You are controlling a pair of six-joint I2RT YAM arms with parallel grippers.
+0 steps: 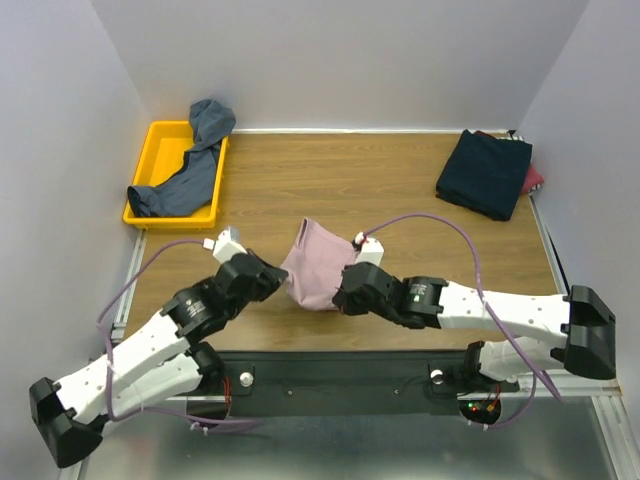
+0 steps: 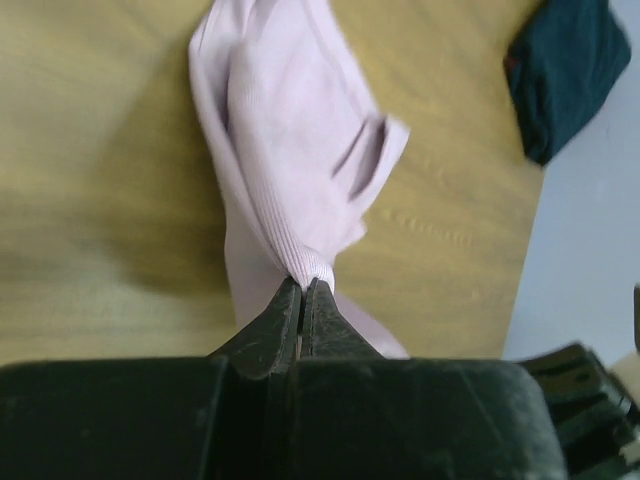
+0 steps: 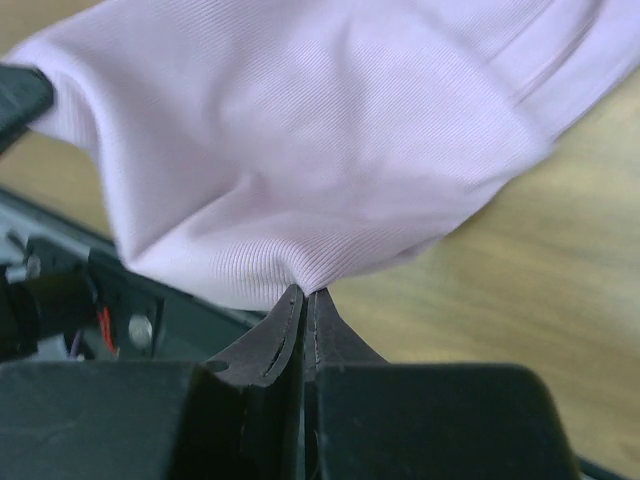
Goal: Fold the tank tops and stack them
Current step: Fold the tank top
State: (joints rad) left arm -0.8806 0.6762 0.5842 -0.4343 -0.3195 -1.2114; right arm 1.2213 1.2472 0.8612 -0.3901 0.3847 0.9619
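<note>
Cloth of the pink tank top (image 1: pixel 315 265) hangs bunched between left fingers (image 2: pixel 272 325) and right fingers (image 3: pixel 265 345), both pinched shut on it above the table (image 1: pixel 400 190).

Seen from above, the bare wood of the table (image 1: pixel 350 180) lies open through the middle, from 9 o'clock across to 3 and up to the back wall (image 1: pixel 340 60) at 12. At 10 o'clock the yellow tray (image 1: pixel 160 132) blocks the corner, with a blue-grey tank top (image 1: pixel 197 160) draped over its far rim and lying inside. At 2 o'clock a folded navy tank top (image 1: pixel 484 172) lies on a red one (image 1: pixel 536 180), tight against the right wall (image 1: pixel 600 150). Just in front of the middle the pink tank top (image 1: pixel 318 265) hangs bunched between the left gripper (image 1: pixel 281 275) and right gripper (image 1: pixel 341 290), each pinched on its edge. Over each arm arc purple cables (image 1: pixel 440 225).
</note>
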